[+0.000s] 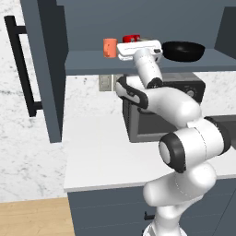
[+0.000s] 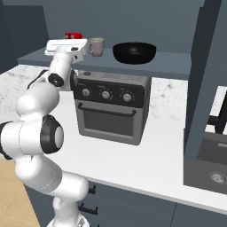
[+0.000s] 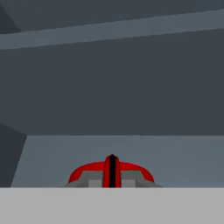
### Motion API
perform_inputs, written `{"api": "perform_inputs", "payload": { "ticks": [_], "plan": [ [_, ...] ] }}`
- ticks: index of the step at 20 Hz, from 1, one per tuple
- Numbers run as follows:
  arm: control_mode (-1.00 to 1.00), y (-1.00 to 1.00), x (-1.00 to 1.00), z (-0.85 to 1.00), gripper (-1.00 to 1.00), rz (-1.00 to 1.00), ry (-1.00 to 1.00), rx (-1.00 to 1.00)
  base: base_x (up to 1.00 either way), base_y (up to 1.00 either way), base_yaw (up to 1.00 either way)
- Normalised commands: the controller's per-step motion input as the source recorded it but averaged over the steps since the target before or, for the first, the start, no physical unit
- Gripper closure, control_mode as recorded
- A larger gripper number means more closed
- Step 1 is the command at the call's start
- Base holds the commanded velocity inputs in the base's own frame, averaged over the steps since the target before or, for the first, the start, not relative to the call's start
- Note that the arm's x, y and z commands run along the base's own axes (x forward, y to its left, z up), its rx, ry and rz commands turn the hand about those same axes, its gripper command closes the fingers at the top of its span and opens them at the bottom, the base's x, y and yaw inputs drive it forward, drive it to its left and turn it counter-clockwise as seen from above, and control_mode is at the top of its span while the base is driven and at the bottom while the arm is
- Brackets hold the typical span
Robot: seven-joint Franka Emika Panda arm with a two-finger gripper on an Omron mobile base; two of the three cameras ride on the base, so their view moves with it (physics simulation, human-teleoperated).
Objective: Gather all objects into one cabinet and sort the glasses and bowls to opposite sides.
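Red cup (image 3: 111,171) held at the fingertips, inside the cabinet (image 1: 138,62) above the shelf, toward its left part; handle pinched between the two grey tips of the gripper (image 3: 112,173), one tip on each side of it; judged small, light, rigid, glossy and so likely slippery; handle pinch looks adequate for so light a piece but prone to swing or slip if jolted; best set down gently, upright.

Orange cup (image 1: 110,48) standing on the shelf just left of the hand, near but apart; grey-beige cup (image 2: 96,46) just beside the hand on its right, contact not resolvable; black bowl (image 2: 134,52) farther right on the same shelf, well apart from the cups; wide, shallow, heavier by judgement, its rim the only sensible hold.

Hard to read: most of the red cup hidden behind the white hand in both base views, only a red sliver at (image 1: 131,38); whether its base touches the shelf cannot be told; door (image 1: 44,69) swung open at left, with black bar handle (image 1: 20,64); toaster oven (image 2: 111,108) below on the counter (image 1: 97,152), partly masked by the arm.
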Motion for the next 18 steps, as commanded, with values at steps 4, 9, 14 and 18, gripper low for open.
{"api": "perform_inputs", "payload": {
  "ticks": [4,9,14,18],
  "plan": [
    [-1.0,0.0,0.2,-0.63,1.0,0.0,-0.43,-0.03,0.0,0.0,0.0],
    [-1.0,0.0,0.07,-0.94,1.0,0.0,-0.48,-0.06,0.0,0.0,0.0],
    [-1.0,-0.06,0.07,-1.0,1.0,0.0,-0.49,-0.09,0.0,0.0,0.0],
    [-1.0,-0.07,0.31,-0.94,1.0,0.0,-0.49,-0.02,0.0,0.0,0.0]
  ]
}}
